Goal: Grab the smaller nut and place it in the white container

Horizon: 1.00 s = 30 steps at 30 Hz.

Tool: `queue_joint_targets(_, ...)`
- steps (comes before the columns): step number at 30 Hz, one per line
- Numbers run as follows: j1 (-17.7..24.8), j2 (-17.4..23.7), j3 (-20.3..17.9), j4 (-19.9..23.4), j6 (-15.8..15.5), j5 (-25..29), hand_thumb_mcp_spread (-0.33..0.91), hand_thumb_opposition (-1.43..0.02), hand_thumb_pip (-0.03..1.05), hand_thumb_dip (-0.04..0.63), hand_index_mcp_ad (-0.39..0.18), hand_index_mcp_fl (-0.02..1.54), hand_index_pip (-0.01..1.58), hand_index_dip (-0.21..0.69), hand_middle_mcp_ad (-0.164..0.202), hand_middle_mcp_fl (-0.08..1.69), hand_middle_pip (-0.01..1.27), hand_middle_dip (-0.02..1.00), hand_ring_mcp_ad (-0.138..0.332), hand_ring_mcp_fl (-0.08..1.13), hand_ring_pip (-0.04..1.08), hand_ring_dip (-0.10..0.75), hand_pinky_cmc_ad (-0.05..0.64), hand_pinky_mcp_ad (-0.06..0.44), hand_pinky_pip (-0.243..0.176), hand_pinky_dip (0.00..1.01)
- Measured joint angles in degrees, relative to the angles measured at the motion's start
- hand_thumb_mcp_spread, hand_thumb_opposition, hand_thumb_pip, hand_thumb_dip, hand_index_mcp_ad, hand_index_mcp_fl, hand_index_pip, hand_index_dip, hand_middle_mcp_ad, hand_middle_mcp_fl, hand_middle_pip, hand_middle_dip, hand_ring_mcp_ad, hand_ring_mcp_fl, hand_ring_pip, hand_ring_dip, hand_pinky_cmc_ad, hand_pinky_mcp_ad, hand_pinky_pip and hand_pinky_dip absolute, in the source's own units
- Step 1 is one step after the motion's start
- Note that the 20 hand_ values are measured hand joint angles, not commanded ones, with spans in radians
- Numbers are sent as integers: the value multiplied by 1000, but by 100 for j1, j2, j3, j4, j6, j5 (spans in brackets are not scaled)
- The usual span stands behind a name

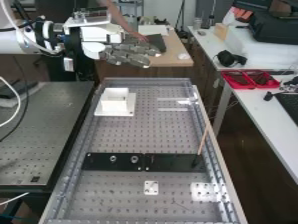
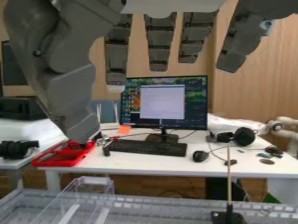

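The hand (image 1: 126, 53) is at the upper left of the high view, beyond and above the white container (image 1: 115, 101), its fingers straight and pointing right. In the wrist view the hand (image 2: 159, 42) has its fingers hanging apart and its thumb extended, holding nothing. The square white container stands on a white base plate at the bench's far left part. Low in the high view, the larger nut (image 1: 113, 158) and the smaller nut stand side by side on the flat black bar (image 1: 101, 163). The container's inside cannot be made out.
A thin upright stick (image 1: 203, 142) rises at the bench's right side. Clear strips (image 1: 173, 109) lie at the far right, and a small white plate (image 1: 151, 188) lies nearer than the bar. A side table holds red trays (image 1: 250, 80), a monitor (image 2: 163, 101) and a keyboard (image 2: 148, 147).
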Motion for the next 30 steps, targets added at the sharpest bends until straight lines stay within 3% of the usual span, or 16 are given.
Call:
queue_joint_targets(5,-218,74,577,-552,-11,239,305,-787,646,236,-148,117,367,332,63,66,126,239,106,2,98,119,316,262,-14,140)
queue_joint_targets(9,-434,57,990,-953,140,396,241,-733,579,188,-117,131,195,332,63,66,126,239,124,2,94,115,316,262,-14,141)
queue_joint_targets(17,-727,-6,1364,-1202,401,510,194,-710,522,103,-103,133,119,332,68,66,126,239,143,2,94,115,335,279,-31,183)
queue_joint_targets(30,-714,-173,1580,-1259,494,485,192,-710,518,82,-103,171,86,337,70,66,129,239,152,2,94,119,379,290,-42,183)
